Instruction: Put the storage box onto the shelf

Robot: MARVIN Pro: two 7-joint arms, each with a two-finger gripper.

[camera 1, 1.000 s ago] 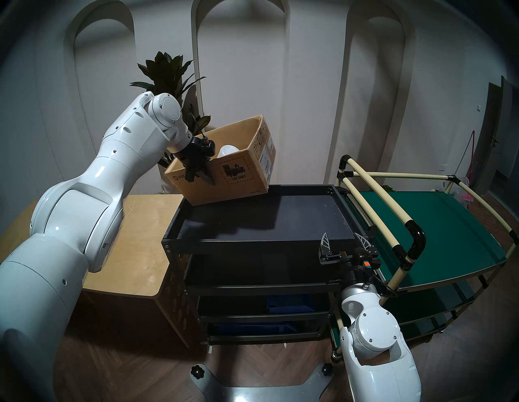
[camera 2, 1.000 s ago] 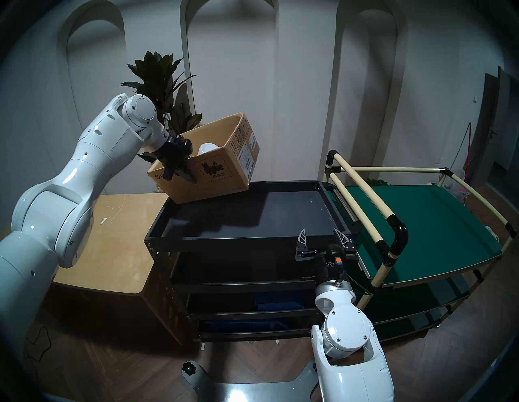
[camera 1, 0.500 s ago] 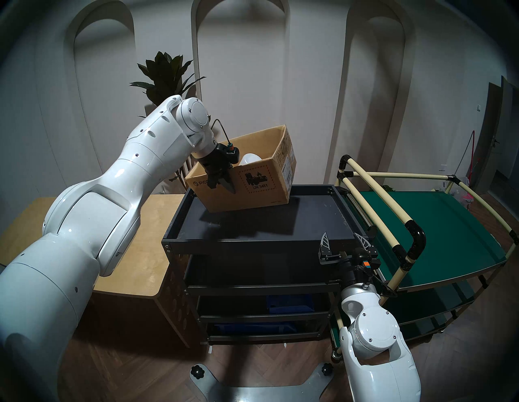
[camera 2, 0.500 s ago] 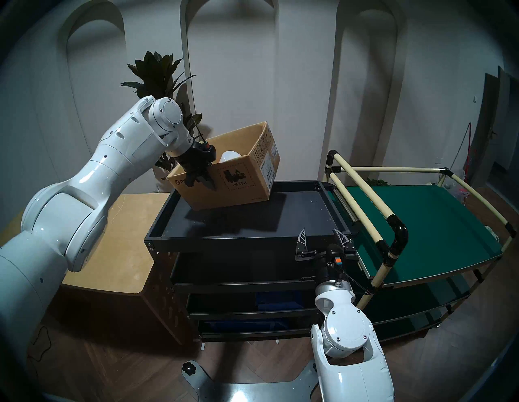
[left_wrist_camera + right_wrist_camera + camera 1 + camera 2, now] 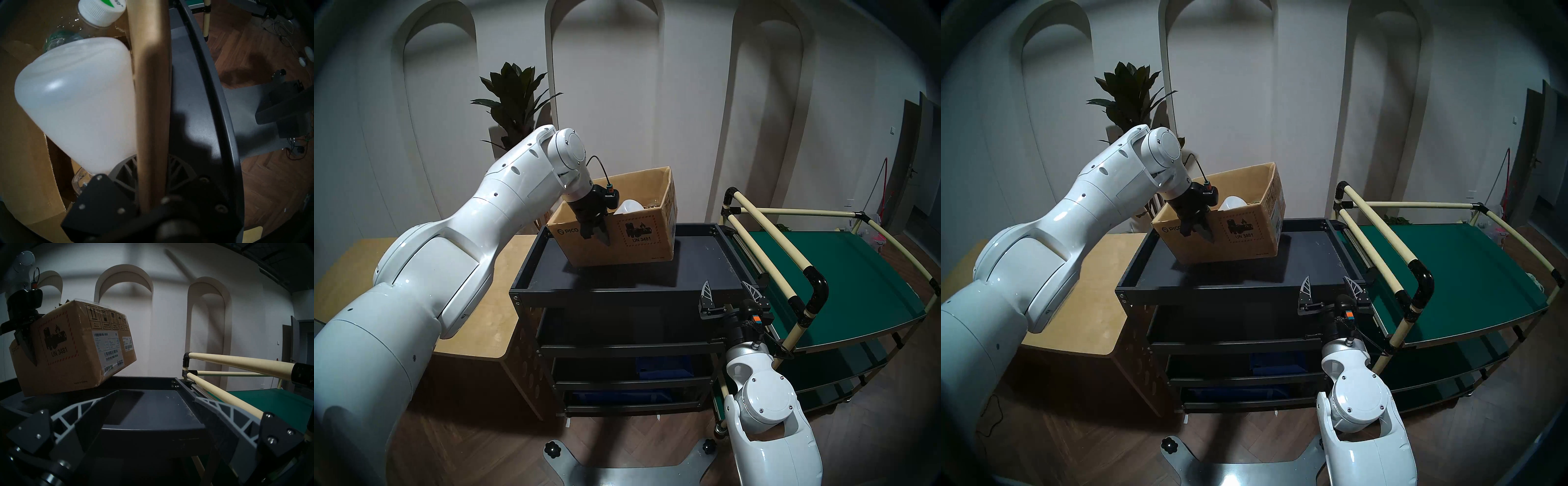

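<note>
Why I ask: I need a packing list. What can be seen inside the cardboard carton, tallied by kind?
White plastic jug: 1
Clear bottle with white cap: 1
Total: 2 visible in the storage box; a clear piece under the jug cannot be identified.

A big white jug (image 5: pixel 76 101) leans by a clear bottle with a white cap (image 5: pixel 102 11); a green rack (image 5: pixel 843 288) stands near a leafy plant (image 5: pixel 514 91)
</note>
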